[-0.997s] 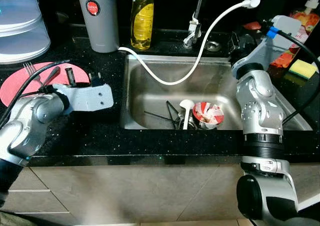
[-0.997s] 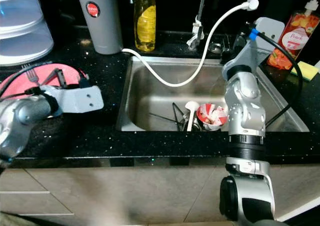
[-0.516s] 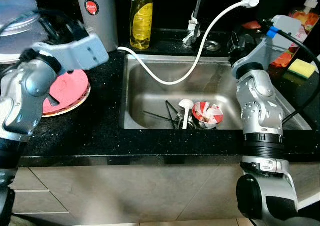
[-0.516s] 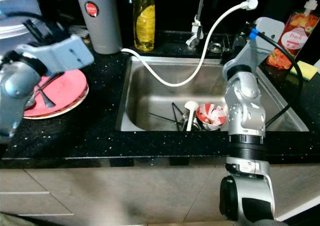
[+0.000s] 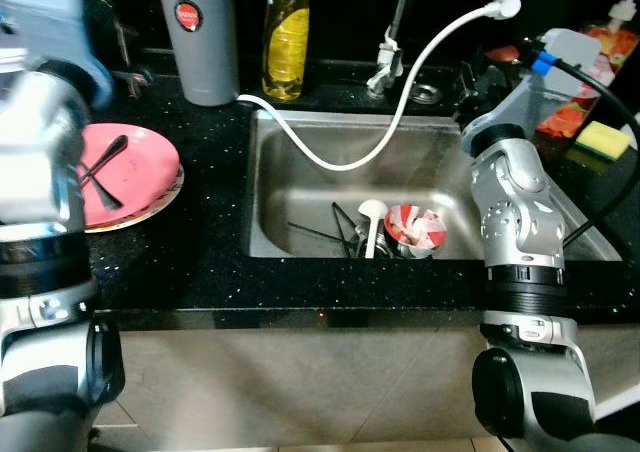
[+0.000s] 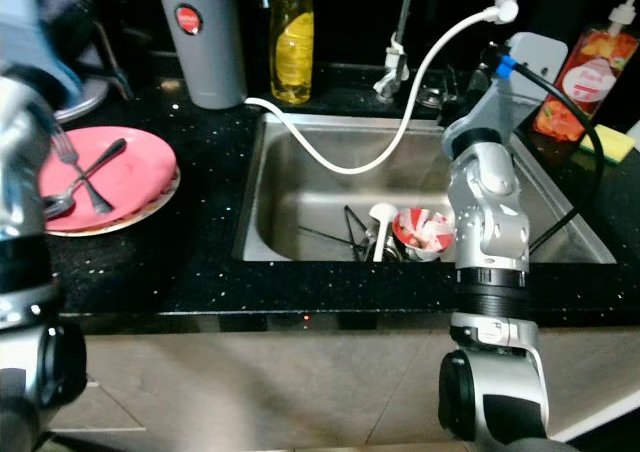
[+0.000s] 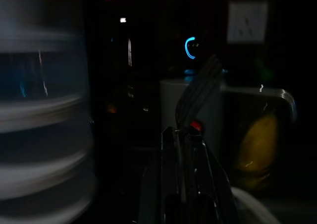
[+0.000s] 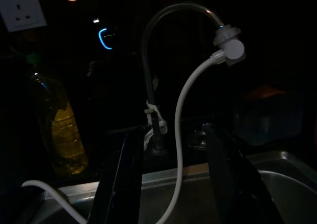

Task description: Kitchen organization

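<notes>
A pink plate [image 5: 140, 172] sits on the black counter left of the sink, with a fork [image 6: 65, 155] and a spoon [image 6: 95, 167] crossed on it. My left arm is raised and blurred at the far left, above and behind the plate. Its gripper [image 7: 190, 184] is shut on another fork, and points toward a grey tumbler [image 5: 197, 37]. My right gripper [image 8: 173, 184] is open over the sink's back right corner and faces the tap [image 8: 151, 110]. The steel sink [image 5: 300, 132] holds a red-and-white cup [image 5: 415, 227], a white ladle [image 5: 370, 217] and black utensils [image 5: 320, 234].
A white hose [image 5: 400, 102] loops from the tap into the sink. A yellow soap bottle [image 5: 283, 32] stands behind the sink. A peach-labelled bottle [image 6: 590, 72] and a yellow sponge [image 5: 605, 137] are at the right. Clear stacked containers [image 7: 44, 125] stand at the back left.
My left arm has lifted away from the pink plate and swung up to the far left. The fork and spoon now lie uncovered on the plate. The right arm has not moved.
</notes>
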Available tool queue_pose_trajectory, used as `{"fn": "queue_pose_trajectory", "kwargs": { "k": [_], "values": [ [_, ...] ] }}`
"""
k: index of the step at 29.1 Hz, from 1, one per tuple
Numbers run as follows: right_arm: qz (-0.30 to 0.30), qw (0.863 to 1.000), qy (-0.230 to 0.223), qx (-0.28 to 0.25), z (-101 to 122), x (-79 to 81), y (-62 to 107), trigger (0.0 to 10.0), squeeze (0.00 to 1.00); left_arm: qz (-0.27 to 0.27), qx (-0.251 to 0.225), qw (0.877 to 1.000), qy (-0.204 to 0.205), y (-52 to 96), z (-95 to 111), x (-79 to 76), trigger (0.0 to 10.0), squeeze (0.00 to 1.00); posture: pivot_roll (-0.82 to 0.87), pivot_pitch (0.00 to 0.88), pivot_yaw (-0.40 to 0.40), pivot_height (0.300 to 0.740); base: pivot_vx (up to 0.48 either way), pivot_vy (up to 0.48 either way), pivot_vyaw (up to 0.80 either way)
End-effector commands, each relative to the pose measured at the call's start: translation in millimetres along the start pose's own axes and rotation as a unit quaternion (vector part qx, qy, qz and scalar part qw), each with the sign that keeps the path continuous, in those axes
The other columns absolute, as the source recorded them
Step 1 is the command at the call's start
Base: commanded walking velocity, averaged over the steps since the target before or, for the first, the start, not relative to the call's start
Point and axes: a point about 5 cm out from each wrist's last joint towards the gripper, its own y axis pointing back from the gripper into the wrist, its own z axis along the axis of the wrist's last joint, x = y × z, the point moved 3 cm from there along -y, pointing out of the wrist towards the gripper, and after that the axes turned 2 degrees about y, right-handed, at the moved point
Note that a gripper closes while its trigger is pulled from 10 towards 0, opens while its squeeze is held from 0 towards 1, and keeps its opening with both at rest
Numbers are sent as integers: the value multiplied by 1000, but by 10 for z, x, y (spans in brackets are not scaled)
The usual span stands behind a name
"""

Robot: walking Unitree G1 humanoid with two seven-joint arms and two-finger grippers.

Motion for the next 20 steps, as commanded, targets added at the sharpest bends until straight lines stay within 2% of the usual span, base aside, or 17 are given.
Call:
{"fn": "queue_pose_trajectory", "kwargs": {
  "k": [1,2,3,5,7,9,10,12,13,14,16,17,18,19,20],
  "values": [
    [1,1000,-3,-6,27,6,-8,10000,0,16,25,996,78,-18,-92,71,10000,0,259,0,-58,740,0,0,0],
    [1,1000,-2,-6,29,5,-9,10000,0,28,47,988,143,-29,-164,123,10000,0,260,0,-58,740,0,0,0],
    [1,1000,-2,-6,29,5,-9,10000,0,28,47,988,143,-29,-164,123,10000,0,260,0,-58,740,0,0,0],
    [1,1000,-2,-6,29,9,-11,10000,0,28,89,980,177,-27,-291,128,10000,0,260,0,-61,740,0,0,0],
    [4,1000,-2,-7,31,18,-13,10000,0,23,123,975,184,-19,-385,109,10000,0,261,0,-61,740,0,0,0],
    [18,1000,3,-5,30,56,-16,10000,0,-28,146,969,199,-36,-428,-28,10000,0,260,0,-64,740,0,0,0],
    [18,1000,3,-5,30,56,-16,10000,0,-28,146,969,199,-36,-428,-28,10000,0,260,0,-64,740,0,0,0],
    [73,997,18,19,-34,165,-1,10000,0,-95,178,951,234,-62,-495,-220,10000,0,257,0,-63,740,0,0,0],
    [73,997,18,19,-34,165,-1,10000,0,-95,178,951,234,-62,-495,-220,10000,0,257,0,-63,740,0,0,0],
    [112,993,31,32,-66,231,30,10000,0,-118,189,941,254,-73,-515,-308,10000,0,255,0,-62,740,0,0,0],
    [112,993,31,32,-66,231,30,10000,0,-118,189,941,254,-73,-515,-308,10000,0,255,0,-62,740,0,0,0],
    [166,983,54,53,-119,306,94,10000,0,-135,198,934,264,-78,-541,-393,10000,0,255,0,-62,740,0,0,0],
    [166,983,54,53,-119,306,94,10000,0,-135,198,934,264,-78,-541,-393,10000,0,255,0,-62,740,0,0,0],
    [219,969,79,79,-190,346,184,10000,0,-149,208,929,267,-76,-578,-479,10000,0,247,0,-57,740,0,0,0],
    [219,969,79,79,-190,346,184,10000,0,-149,208,929,267,-76,-578,-479,10000,0,247,0,-57,740,0,0,0]
  ]
}}
